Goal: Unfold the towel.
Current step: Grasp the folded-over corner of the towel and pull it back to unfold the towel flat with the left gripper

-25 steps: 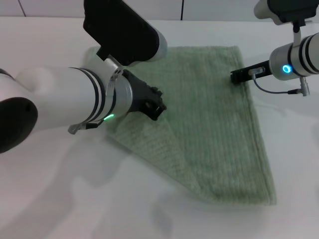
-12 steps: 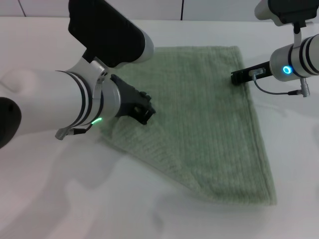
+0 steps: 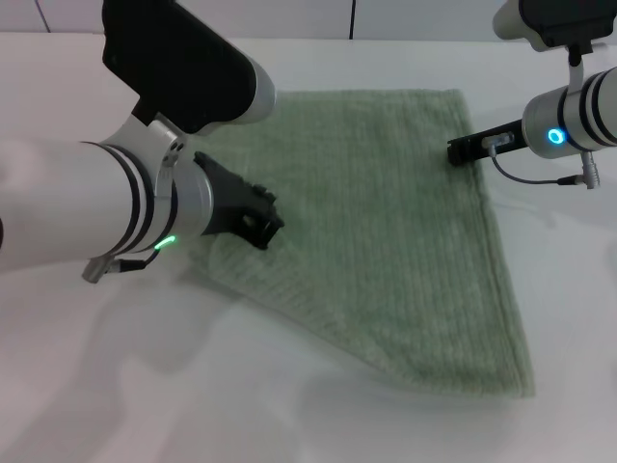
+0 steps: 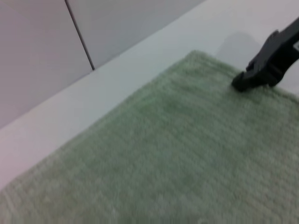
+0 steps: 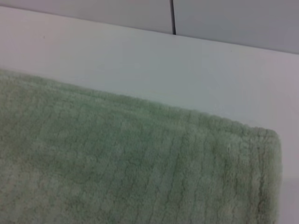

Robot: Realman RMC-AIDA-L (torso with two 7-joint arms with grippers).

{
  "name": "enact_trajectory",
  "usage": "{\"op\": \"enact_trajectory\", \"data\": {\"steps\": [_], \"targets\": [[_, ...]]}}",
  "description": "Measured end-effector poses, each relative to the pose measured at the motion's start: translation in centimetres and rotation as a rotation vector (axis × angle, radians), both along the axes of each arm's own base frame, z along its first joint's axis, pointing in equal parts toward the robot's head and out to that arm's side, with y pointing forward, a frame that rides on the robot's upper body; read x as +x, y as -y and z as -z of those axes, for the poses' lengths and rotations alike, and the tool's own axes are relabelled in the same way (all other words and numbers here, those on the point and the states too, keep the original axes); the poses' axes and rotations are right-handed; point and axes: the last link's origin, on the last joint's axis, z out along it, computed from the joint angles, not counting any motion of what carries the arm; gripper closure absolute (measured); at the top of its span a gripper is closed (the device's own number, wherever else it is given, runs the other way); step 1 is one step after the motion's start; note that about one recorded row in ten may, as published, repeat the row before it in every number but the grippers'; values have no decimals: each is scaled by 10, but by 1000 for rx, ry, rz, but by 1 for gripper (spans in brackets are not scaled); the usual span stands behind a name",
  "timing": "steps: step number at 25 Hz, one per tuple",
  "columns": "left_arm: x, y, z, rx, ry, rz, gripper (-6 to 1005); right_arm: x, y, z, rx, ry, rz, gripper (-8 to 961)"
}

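White table [image 3: 116, 386] carrying a sage-green terry towel [image 3: 405, 260], spread flat, one corner folded.

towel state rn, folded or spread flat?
Still folded. The pale sage-green terry towel lies as a triangle-like shape on the white table, with a diagonal fold edge from the left gripper to the near corner; right gripper at its far-right edge.

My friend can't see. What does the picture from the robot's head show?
A pale sage-green terry towel lies spread on a white table. The left gripper is over its left edge, and the right gripper is at its far right corner.
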Motion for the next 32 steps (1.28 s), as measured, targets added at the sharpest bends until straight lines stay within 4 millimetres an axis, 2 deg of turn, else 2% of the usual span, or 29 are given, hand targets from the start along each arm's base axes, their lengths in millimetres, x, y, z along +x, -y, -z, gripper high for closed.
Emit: {"op": "enact_trajectory", "data": {"steps": [18, 32], "targets": [[-5, 7, -2, -31, -35, -51, 970, 0, 0, 0, 0, 0, 0, 955], [-21, 7, -15, -20, -63, -157, 926, 1, 1, 0, -4, 0, 3, 955]]}}
